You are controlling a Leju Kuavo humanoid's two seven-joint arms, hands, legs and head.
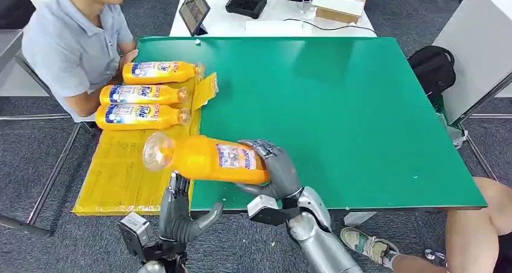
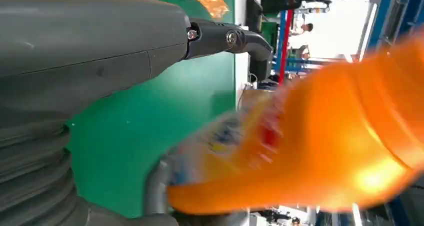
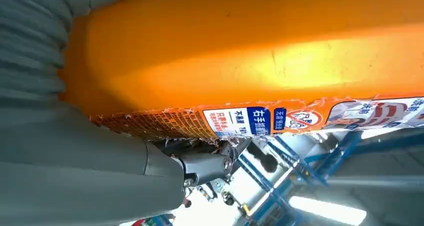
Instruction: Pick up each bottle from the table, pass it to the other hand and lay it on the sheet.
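My right hand (image 1: 275, 167) grips an orange bottle (image 1: 205, 158) by its base end and holds it level over the near table edge, neck pointing left. The right wrist view shows that bottle (image 3: 260, 56) close up against the palm. Just below the bottle's neck is my left hand (image 1: 181, 209), fingers apart and raised, holding nothing. In the left wrist view the bottle (image 2: 320, 146) is a blur close beyond the thumb (image 2: 225, 38). Three more orange bottles (image 1: 142, 95) lie side by side on the far part of the yellow sheet (image 1: 118, 170).
The green table (image 1: 338, 104) stretches right of the sheet. A person (image 1: 75, 40) sits at the far left beside the bottles. A tablet (image 1: 194, 10) and boxes stand on the white table behind. A black bag (image 1: 432, 67) and another person's leg (image 1: 477, 231) are at the right.
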